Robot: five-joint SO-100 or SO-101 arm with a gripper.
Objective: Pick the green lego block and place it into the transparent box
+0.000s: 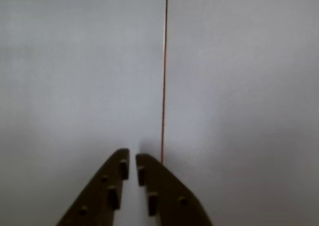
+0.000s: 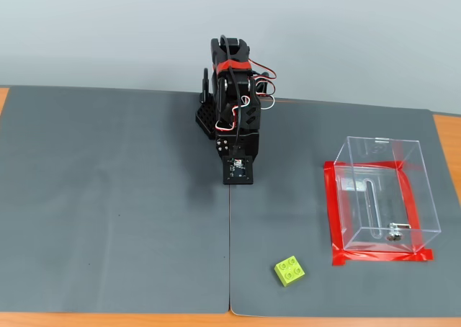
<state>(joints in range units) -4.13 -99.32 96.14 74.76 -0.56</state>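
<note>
The green lego block (image 2: pixel 289 271) lies on the grey mat near the front edge, studs up, in the fixed view. To its right, the transparent box (image 2: pixel 420 190) stands upright and open-topped inside a frame of red tape (image 2: pixel 336 219), with a small metal piece (image 2: pixel 394 232) on its floor. The arm (image 2: pixel 234 111) is folded at the back centre, far from both. In the wrist view my gripper (image 1: pixel 132 156) is shut with nothing between its dark fingers (image 1: pixel 107 191), hanging over bare mat. Neither block nor box appears there.
Two grey mats meet at a seam (image 2: pixel 230 255) running from the arm's base to the front edge; the seam (image 1: pixel 163 86) also shows in the wrist view. Orange tabletop (image 2: pixel 446 136) borders the mats.
</note>
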